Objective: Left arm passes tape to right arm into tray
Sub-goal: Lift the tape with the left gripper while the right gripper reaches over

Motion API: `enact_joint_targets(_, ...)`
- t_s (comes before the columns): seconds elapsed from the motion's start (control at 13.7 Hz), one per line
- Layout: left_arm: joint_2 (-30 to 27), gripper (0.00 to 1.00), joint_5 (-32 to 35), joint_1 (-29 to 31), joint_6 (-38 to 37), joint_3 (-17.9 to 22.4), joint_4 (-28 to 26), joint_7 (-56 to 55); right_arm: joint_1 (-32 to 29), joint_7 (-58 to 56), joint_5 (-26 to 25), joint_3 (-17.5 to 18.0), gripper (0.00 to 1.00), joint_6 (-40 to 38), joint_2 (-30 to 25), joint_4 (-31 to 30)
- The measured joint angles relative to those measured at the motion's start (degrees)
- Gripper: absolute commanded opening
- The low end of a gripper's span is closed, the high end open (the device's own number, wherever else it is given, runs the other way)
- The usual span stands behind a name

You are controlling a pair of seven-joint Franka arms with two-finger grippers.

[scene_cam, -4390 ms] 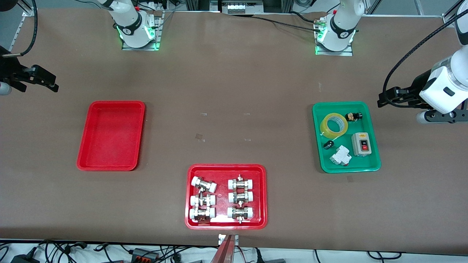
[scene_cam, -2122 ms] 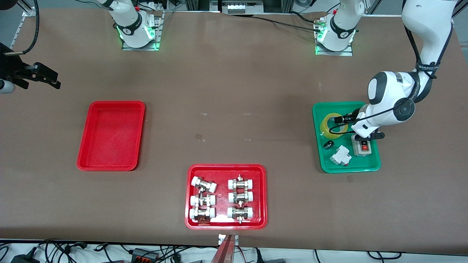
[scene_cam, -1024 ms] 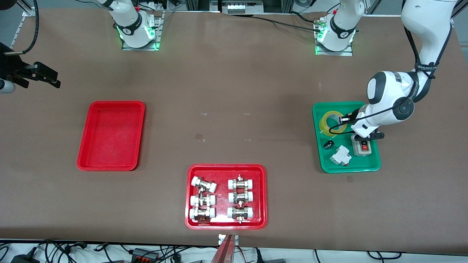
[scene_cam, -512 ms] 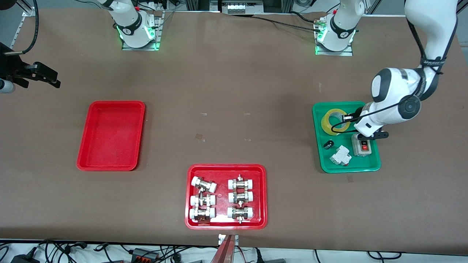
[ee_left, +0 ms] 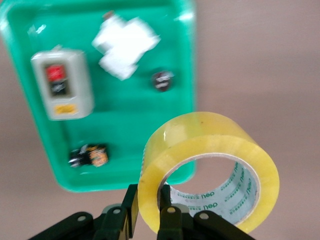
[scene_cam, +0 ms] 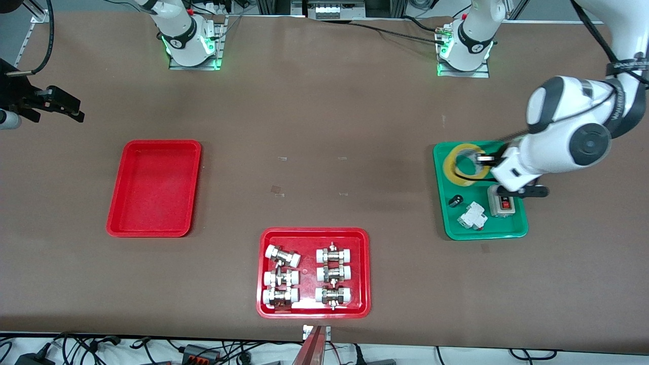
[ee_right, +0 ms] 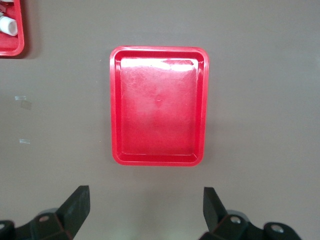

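Note:
The tape [scene_cam: 464, 163], a translucent yellow roll with a pale core, hangs lifted over the green tray [scene_cam: 502, 229]. My left gripper [scene_cam: 481, 161] is shut on its wall. In the left wrist view one of the fingers [ee_left: 129, 212] presses the outside of the tape [ee_left: 210, 140] and the other sits inside the ring, so my left gripper [ee_left: 148, 212] pinches the wall. The plain red tray [scene_cam: 152, 187] lies empty toward the right arm's end of the table. My right gripper [scene_cam: 63, 107] waits open, high up near that tray [ee_right: 157, 105]; its jaws stand wide apart around my right gripper's middle [ee_right: 145, 210].
In the green tray [ee_left: 130, 125] lie a grey switch box [scene_cam: 501, 200], a white breaker [scene_cam: 472, 215] and a small black cap [scene_cam: 455, 201]. A red tray with white-capped metal fittings [scene_cam: 307, 243] sits nearest the front camera, at the table's middle.
My left gripper closed on the tape in the green tray and has raised it off the tray floor, the arm rising with it. The right arm has not moved.

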Motion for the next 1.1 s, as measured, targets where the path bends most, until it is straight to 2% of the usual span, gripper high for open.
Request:
enact_joint_targets(0.29, 8.04, 0.01, -4.95, -8.70, -0.71, -0.28, 11.82, -8.30, 0.01, 0.00, 2.46, 0.09, 1.00, 0.01, 2.24, -0.07)
enact_joint_targets(0.44, 12.69, 0.01, -9.00, -10.81, -0.31, -0.32, 15.64, -11.42, 0.10, -0.06, 2.99, 0.17, 1.00, -0.22, 3.47, -0.15)
enact_joint_targets(0.59, 16.82, 0.01, -12.22, -12.95, 3.59, -0.36, 18.71, -12.83, 1.01, -0.21, 4.19, 0.48, 1.00, -1.31, 5.73, -0.36)
enact_joint_targets(0.8, 22.73, 0.01, -21.97, -15.98, 10.75, -0.37, 22.62, -13.23, 3.00, -0.33, 13.86, 0.77, 1.00, -1.30, 10.43, -0.37)
enact_joint_targets(1.1, 26.80, 0.01, -31.24, -19.20, 21.32, -0.42, 23.77, -13.32, 5.44, -1.31, 24.11, 0.91, 1.00, 0.90, 14.64, 0.07)
